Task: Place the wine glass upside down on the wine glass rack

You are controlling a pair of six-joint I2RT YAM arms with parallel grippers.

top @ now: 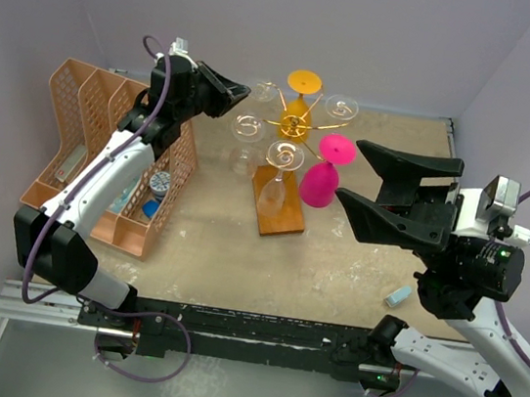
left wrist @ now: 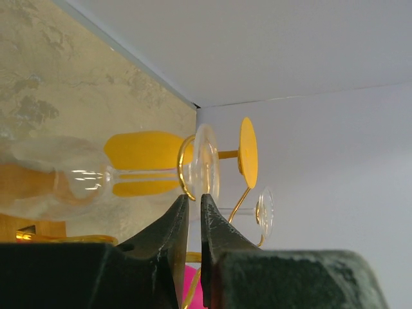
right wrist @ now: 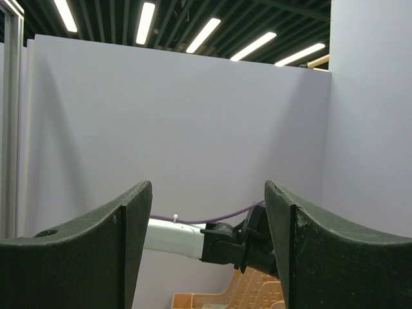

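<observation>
The wine glass rack (top: 295, 124) stands mid-table, its gold wire arms rising above a wooden base (top: 281, 213). Several glasses hang on it upside down, clear, orange (top: 304, 81) and pink (top: 320, 182). My left gripper (top: 244, 90) is at the rack's left side. In the left wrist view its tips (left wrist: 192, 196) stand a narrow slit apart. The foot of a clear wine glass (left wrist: 206, 161) sits right at those tips inside a gold loop (left wrist: 182, 174). I cannot tell whether they touch. My right gripper (top: 351, 171) hovers wide open and empty, right of the pink glass.
A peach lattice organiser (top: 104, 151) with small items inside stands at the left, under my left arm. A small pale blue block (top: 397, 296) lies on the table at the right. Walls close in the back and both sides. The right wrist view shows my left arm (right wrist: 187, 235) across the table.
</observation>
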